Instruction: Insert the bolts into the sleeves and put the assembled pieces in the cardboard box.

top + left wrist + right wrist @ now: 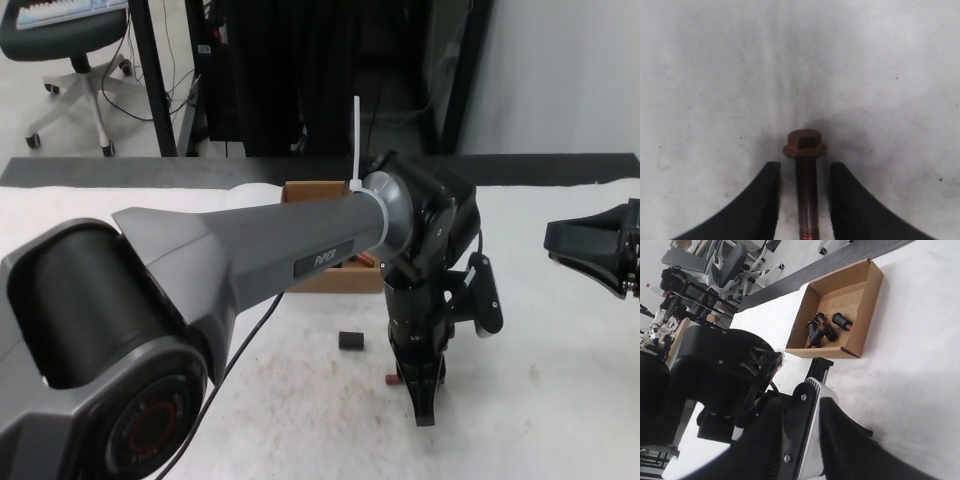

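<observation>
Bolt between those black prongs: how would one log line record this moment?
left gripper: open, astride bolt lying on bench | sleeve: loose on bench | cardboard box: assembled pieces inside | right gripper: open

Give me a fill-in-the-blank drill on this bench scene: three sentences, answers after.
1. The left gripper has its fingers ____ on either side of the bolt, which lies on the bench.
2. A small black ____ lies on the bench, apart from the bolt.
3. The assembled pieces lie in the ____.
Missing words: open; sleeve; cardboard box.
</observation>
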`<control>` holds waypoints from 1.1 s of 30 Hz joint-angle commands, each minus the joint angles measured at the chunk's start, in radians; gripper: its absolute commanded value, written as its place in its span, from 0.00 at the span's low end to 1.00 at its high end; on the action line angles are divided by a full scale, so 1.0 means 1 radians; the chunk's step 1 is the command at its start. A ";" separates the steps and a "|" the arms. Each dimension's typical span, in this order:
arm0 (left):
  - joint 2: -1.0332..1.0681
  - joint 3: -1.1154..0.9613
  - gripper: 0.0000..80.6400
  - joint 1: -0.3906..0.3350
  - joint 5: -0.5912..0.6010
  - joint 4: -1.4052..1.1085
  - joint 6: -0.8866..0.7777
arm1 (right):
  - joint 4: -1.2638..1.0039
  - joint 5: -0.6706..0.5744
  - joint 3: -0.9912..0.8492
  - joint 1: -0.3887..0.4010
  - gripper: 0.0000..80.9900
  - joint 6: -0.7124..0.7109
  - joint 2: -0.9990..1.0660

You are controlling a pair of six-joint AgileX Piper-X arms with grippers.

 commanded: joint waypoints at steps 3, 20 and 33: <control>0.008 0.002 0.39 0.002 -0.007 -0.014 0.006 | 0.004 -0.015 0.001 -0.004 0.31 -0.006 -0.011; 0.035 0.004 0.27 0.002 0.042 -0.010 0.002 | 0.004 -0.015 0.001 -0.004 0.31 -0.005 -0.011; 0.038 0.001 0.00 0.002 0.038 0.008 -0.041 | 0.004 -0.015 0.001 -0.004 0.31 0.000 -0.011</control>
